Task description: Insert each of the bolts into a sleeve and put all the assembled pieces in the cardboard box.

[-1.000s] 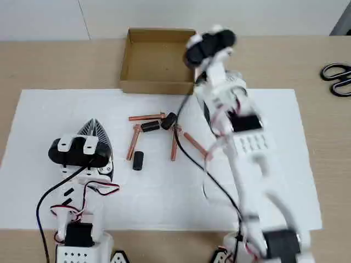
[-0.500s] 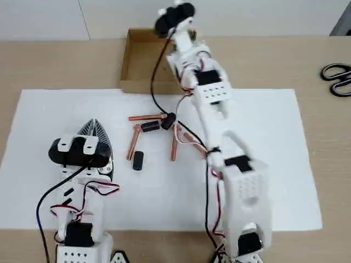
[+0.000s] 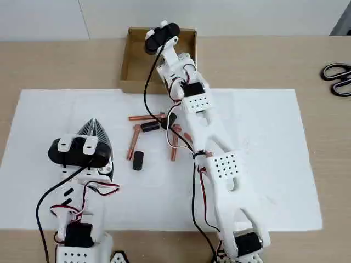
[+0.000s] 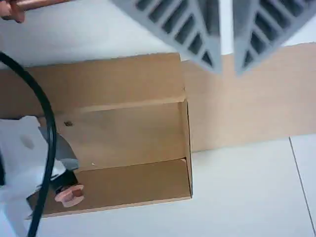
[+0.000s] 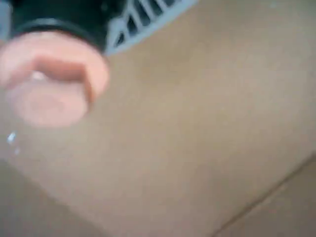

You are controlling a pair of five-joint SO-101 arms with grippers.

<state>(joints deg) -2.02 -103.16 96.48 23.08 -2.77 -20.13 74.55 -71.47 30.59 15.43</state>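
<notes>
My right gripper [image 3: 160, 45] hangs over the cardboard box [image 3: 131, 61], shut on a copper bolt in a black sleeve. That assembled piece [image 4: 69, 194] sits low inside the box near its wall. Close up, the bolt head [image 5: 50, 83] and sleeve [image 5: 59, 20] hover just above the box floor [image 5: 207, 128]. On the white paper lie several loose copper bolts [image 3: 147, 116] [image 3: 133, 141] [image 3: 175, 143] and black sleeves [image 3: 137, 160] [image 3: 149, 126]. My left gripper [image 3: 93, 128] rests on the paper left of them, shut and holding nothing, its grey fingers [image 4: 197, 29] pointed toward the box.
The white paper [image 3: 263, 137] covers most of the wooden table. Black scissors [image 3: 337, 78] lie at the far right edge. My right arm stretches diagonally across the paper, and its black cable [image 3: 186, 148] crosses the bolts. The box [image 4: 128, 133] holds nothing else that I can see.
My right arm has swung left from the box's right corner to over the box interior, carrying the sleeved bolt. The left arm has stayed still.
</notes>
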